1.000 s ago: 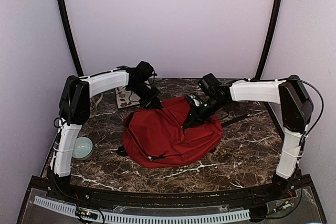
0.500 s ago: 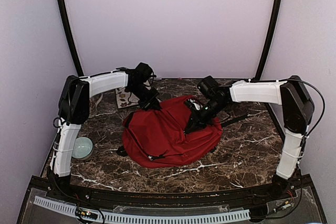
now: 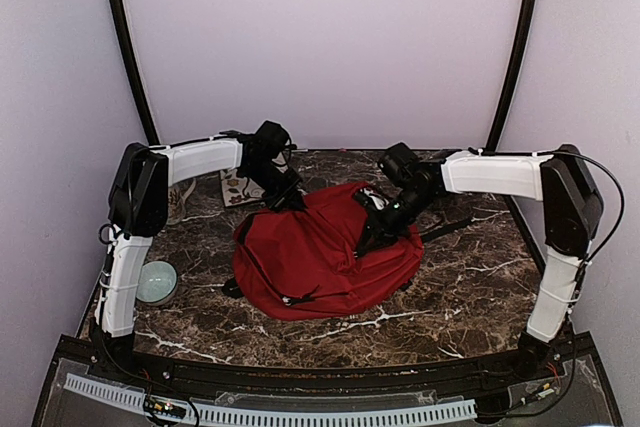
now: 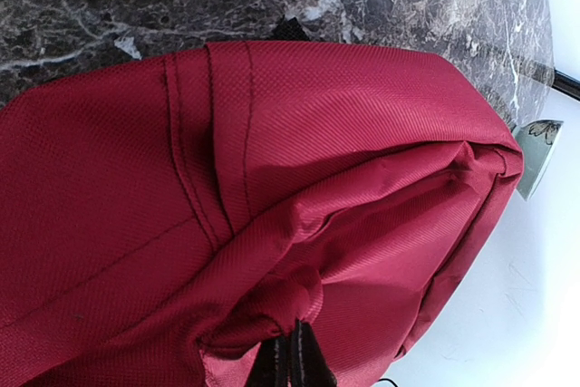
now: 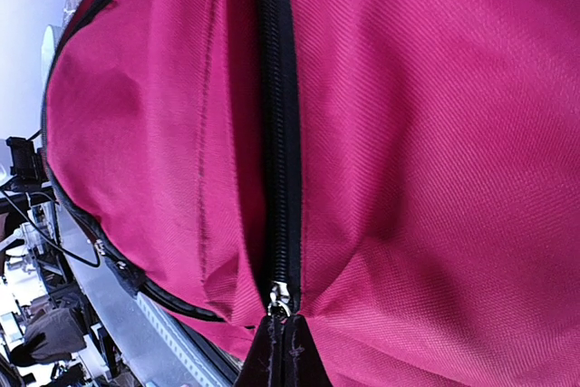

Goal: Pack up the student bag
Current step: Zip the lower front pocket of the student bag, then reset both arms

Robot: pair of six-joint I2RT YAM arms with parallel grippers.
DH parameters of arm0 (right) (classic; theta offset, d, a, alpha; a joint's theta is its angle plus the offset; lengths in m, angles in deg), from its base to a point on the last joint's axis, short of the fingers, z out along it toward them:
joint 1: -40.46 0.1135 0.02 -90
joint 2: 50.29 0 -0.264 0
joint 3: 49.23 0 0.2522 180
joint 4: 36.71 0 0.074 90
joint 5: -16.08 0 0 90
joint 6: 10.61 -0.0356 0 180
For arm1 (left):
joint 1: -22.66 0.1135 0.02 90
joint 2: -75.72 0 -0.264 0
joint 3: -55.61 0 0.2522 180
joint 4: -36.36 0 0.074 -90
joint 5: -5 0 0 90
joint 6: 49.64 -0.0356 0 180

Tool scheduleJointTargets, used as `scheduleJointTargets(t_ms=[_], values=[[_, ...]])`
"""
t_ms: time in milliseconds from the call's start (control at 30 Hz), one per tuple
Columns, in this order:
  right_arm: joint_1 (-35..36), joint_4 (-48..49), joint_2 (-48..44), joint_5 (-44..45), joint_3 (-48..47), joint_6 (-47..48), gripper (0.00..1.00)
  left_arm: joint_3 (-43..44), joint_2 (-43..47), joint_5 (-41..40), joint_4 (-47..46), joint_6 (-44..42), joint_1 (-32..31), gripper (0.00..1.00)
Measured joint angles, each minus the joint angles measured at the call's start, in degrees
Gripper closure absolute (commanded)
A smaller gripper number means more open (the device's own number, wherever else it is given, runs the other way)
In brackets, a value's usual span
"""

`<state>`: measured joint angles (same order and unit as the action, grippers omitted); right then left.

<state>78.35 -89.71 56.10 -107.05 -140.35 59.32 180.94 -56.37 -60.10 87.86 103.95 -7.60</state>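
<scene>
The student bag (image 3: 320,257), a big dark-red fabric backpack, lies flat in the middle of the marble table (image 3: 470,287). At the bag's far left corner my left gripper (image 3: 290,201) is shut, pinching a fold of its red cloth (image 4: 299,301). My right gripper (image 3: 362,244) is over the bag's right half, shut on the zip pull (image 5: 279,301) at the end of a closed black zipper (image 5: 276,115). Red fabric (image 5: 435,151) fills the right wrist view. The bag's inside is hidden.
A pale green bowl (image 3: 157,281) sits at the table's left edge by the left arm. A floral-patterned flat item (image 3: 240,187) lies at the back left behind the bag. Black straps (image 3: 450,227) trail off the bag's right side.
My right gripper has slid a little to the right and nearer along the bag with the zip pull. The left arm has barely moved.
</scene>
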Motion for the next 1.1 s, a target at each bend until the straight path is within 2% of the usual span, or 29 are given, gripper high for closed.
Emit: scheduleJointTargets(t_ms=[300, 333, 400, 467, 733, 1100], values=[[0.0, -2.6, 1.49, -0.09, -5.99, 1.44, 1.0, 0.0, 0.0, 0.0, -0.46, -0.66, -0.02, 0.99], [0.0, -2.93, 1.77, -0.07, -6.64, 1.62, 0.96, 0.0, 0.02, -0.04, -0.5, -0.94, -0.02, 0.98], [0.0, -3.39, 2.27, -0.04, -7.61, 1.99, 0.86, -0.02, 0.11, -0.31, -0.59, -1.6, -0.13, 0.95], [0.0, -3.96, 2.6, 0.09, -8.24, 2.19, 0.81, -0.15, 0.55, -0.66, -0.74, -2.21, -0.31, 0.91], [-0.48, -5.95, 3.3, 2.08, -11.98, 3.08, 0.78, -1.9, 4.85, -3.63, -1.7, -5.62, -0.5, 0.63], [-6.71, -8.48, 3.28, 5.27, -16.81, 4.0, 0.77, -6.03, 11.98, -7.91, -1.86, -9.09, -0.5, 0.59]])
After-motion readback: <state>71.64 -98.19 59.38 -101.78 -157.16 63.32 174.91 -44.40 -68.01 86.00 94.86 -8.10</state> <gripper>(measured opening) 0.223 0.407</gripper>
